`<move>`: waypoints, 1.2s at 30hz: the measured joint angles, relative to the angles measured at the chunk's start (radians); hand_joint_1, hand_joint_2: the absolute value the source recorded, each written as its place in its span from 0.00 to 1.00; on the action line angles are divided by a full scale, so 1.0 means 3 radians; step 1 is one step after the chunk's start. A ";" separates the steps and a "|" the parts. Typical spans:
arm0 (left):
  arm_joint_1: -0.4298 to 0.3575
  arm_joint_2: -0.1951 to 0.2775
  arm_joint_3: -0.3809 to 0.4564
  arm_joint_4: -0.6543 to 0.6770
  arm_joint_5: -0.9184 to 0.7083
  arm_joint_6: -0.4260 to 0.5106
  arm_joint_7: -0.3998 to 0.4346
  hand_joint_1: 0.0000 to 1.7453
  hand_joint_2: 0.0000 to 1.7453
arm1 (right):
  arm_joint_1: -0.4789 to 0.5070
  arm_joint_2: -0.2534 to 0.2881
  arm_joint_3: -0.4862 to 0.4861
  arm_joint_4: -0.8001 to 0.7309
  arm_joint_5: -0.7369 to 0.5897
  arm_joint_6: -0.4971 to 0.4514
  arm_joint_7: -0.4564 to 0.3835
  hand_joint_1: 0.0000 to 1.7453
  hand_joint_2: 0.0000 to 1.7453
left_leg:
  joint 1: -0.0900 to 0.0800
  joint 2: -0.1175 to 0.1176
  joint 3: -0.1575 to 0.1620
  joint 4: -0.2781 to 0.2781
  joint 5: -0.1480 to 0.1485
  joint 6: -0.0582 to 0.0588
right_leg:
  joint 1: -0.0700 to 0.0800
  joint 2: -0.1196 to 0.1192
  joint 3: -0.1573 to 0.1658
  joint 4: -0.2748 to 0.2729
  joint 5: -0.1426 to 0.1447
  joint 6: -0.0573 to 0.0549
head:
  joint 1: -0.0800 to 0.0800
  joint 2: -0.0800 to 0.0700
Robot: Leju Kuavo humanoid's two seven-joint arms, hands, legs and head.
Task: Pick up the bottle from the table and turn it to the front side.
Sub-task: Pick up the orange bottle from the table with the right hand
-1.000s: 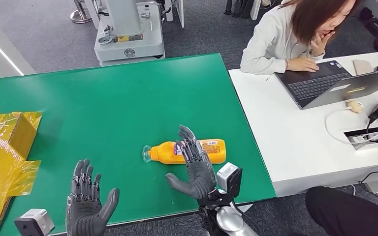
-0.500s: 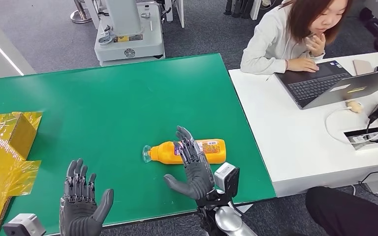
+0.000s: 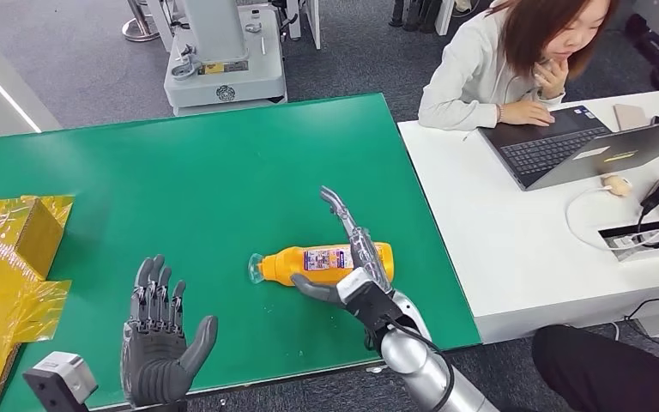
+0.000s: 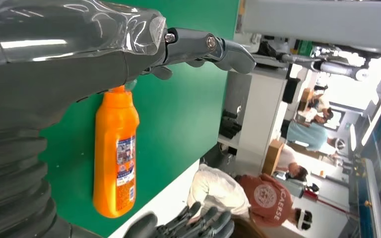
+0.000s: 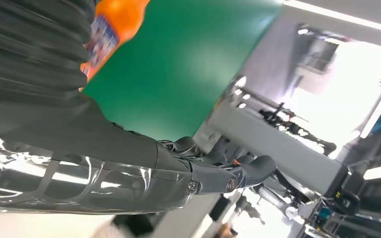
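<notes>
A: Where did we find the bottle [image 3: 326,263]?

B: It lay on its side on the green desk [image 3: 206,172], toward the near right part, its long axis running across our view, cap end toward our left and base toward our right.

A: And which robot hand was nearer?

B: The right robot hand [image 3: 356,262], clearly. It stood edge-on at the bottle's base half, fingers straight and reaching over the body away from us, thumb stretched along the near side. It was spread, holding nothing; we couldn't tell whether the fingers touched the bottle.

A: The left robot hand [image 3: 161,339]?

B: Well apart, at the near left edge of the desk, fingers spread, empty.

A: Anything in the way?

B: Nothing stood between the hand and the bottle, we judged. Yellow wrapped packages [image 3: 13,257] lay far left. On the white desk [image 3: 515,257] beside ours, a person [image 3: 515,64] sat at a laptop [image 3: 583,146].
</notes>
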 joint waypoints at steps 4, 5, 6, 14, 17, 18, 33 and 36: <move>-0.0125 -0.0006 -0.0044 0.0121 0.0046 -0.0042 -0.0036 0.00 1.00 | -0.0226 -0.0088 -0.0020 0.0155 0.0381 -0.0030 0.0180 0.00 1.00 | 0.0000 0.0000 0.0001 0.0001 0.0001 0.0000 | 0.0000 0.0001 0.0000 0.0000 0.0001 -0.0001 | 0.0000 0.0000; -0.0145 -0.0008 -0.0049 0.0143 0.0050 -0.0044 -0.0039 0.00 1.00 | -0.0262 -0.0100 -0.0024 0.0180 0.0395 -0.0031 0.0191 0.00 1.00 | 0.0000 0.0000 0.0001 0.0001 0.0001 0.0000 | 0.0000 0.0001 0.0000 0.0000 0.0001 -0.0001 | 0.0000 0.0000; -0.0159 -0.0010 -0.0053 0.0161 0.0052 -0.0045 -0.0043 0.00 1.00 | -0.0290 -0.0110 -0.0027 0.0203 0.0404 -0.0031 0.0198 0.00 1.00 | 0.0001 0.0000 0.0001 0.0001 0.0001 0.0000 | 0.0000 0.0001 -0.0001 0.0001 0.0001 -0.0001 | 0.0000 0.0000; -0.0198 -0.0013 -0.0099 0.0234 0.0055 -0.0054 -0.0050 0.00 1.00 | -0.0357 -0.0148 -0.0030 0.0306 0.0473 -0.0029 0.0264 0.00 1.00 | 0.0001 0.0000 0.0000 0.0000 -0.0001 -0.0001 | 0.0001 0.0002 -0.0002 0.0001 -0.0003 0.0001 | 0.0000 0.0000; -0.0242 -0.0020 -0.0104 0.0273 0.0058 -0.0102 -0.0050 0.00 1.00 | -0.0449 -0.0172 -0.0016 0.0384 0.0628 0.0066 0.0455 0.00 1.00 | 0.0001 0.0000 -0.0001 0.0000 -0.0001 0.0000 | 0.0001 0.0002 -0.0001 0.0000 -0.0003 0.0001 | 0.0000 0.0000; -0.0257 -0.0025 -0.0106 0.0290 0.0061 -0.0130 -0.0050 0.00 1.00 | -0.0498 -0.0183 -0.0006 0.0431 0.0667 0.0139 0.0534 0.00 1.00 | 0.0000 0.0000 -0.0001 0.0000 -0.0001 0.0000 | 0.0001 0.0002 -0.0001 0.0001 -0.0002 0.0001 | 0.0000 0.0000; -0.0506 -0.0046 -0.0217 0.0519 0.0093 -0.0451 0.0043 0.00 1.00 | -0.2004 -0.0244 0.0987 0.1864 0.1181 0.1963 0.1430 0.00 1.00 | 0.0001 0.0001 0.0000 0.0002 0.0006 -0.0002 | 0.0001 0.0005 -0.0002 0.0002 0.0006 -0.0002 | 0.0000 0.0000; -0.0513 -0.0046 -0.0217 0.0540 0.0093 -0.0459 0.0043 0.00 1.00 | -0.2146 -0.0245 0.1107 0.1995 0.1159 0.2009 0.1442 0.00 1.00 | 0.0001 0.0001 0.0000 0.0002 0.0005 -0.0003 | 0.0001 0.0005 -0.0002 0.0002 0.0006 -0.0002 | 0.0000 0.0000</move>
